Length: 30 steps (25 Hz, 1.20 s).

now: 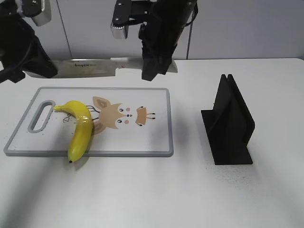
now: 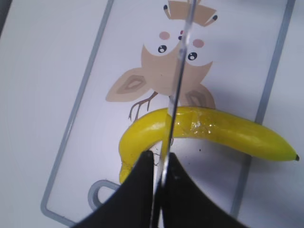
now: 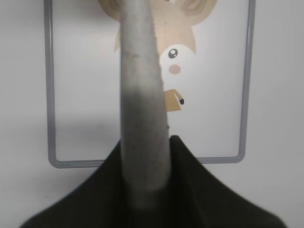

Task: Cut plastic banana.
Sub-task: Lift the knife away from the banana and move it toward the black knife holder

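The plastic banana is glossy yellow and whole. It lies on the left part of the cutting board, with its dark tip over the front edge. A knife hangs level above the board's far edge. My left gripper is shut on the blade end. My right gripper is shut on the grey handle. In the left wrist view the thin blade runs from the jaws across the banana below. In the right wrist view the handle sits between the jaws.
The white cutting board has a grey rim, a handle slot at its left end and a cartoon fox print. It also shows in the right wrist view. A black knife stand stands on the white table to the right.
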{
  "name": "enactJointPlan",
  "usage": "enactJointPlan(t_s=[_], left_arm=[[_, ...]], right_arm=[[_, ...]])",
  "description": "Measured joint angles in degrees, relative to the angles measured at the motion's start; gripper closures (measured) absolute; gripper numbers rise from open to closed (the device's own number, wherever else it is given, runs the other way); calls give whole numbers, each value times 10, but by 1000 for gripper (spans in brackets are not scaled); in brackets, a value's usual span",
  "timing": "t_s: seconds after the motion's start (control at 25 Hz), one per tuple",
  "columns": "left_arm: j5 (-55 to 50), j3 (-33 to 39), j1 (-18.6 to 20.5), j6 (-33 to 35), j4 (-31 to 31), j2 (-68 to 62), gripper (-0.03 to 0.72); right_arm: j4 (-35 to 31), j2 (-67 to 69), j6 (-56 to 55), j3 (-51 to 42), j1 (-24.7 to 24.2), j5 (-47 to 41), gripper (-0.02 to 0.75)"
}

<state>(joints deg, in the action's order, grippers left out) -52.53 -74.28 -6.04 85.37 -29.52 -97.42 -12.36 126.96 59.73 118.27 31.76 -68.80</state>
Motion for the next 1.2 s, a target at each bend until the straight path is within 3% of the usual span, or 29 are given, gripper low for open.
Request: enactJointPlan(t_s=[0.16, 0.32, 0.52, 0.64, 1.04, 1.2], left_arm=[[-5, 0, 0, 0, 1, 24, 661], [-8, 0, 0, -7, -1, 25, 564], [-4, 0, 1, -14, -13, 26, 229], [-3, 0, 1, -15, -26, 33, 86], [25, 0, 1, -19, -32, 104, 58], [34, 0, 1, -65, -27, 142, 75]], right_arm=[[-5, -15, -1, 1, 0, -1, 545], [-14, -16, -5, 1, 0, -7, 546], [-24, -16, -16, 1, 0, -11, 556], [-25, -16, -23, 1, 0, -8, 559], [-24, -16, -44, -27, 0, -2, 559], [-24, -25, -57, -49, 0, 0, 559]])
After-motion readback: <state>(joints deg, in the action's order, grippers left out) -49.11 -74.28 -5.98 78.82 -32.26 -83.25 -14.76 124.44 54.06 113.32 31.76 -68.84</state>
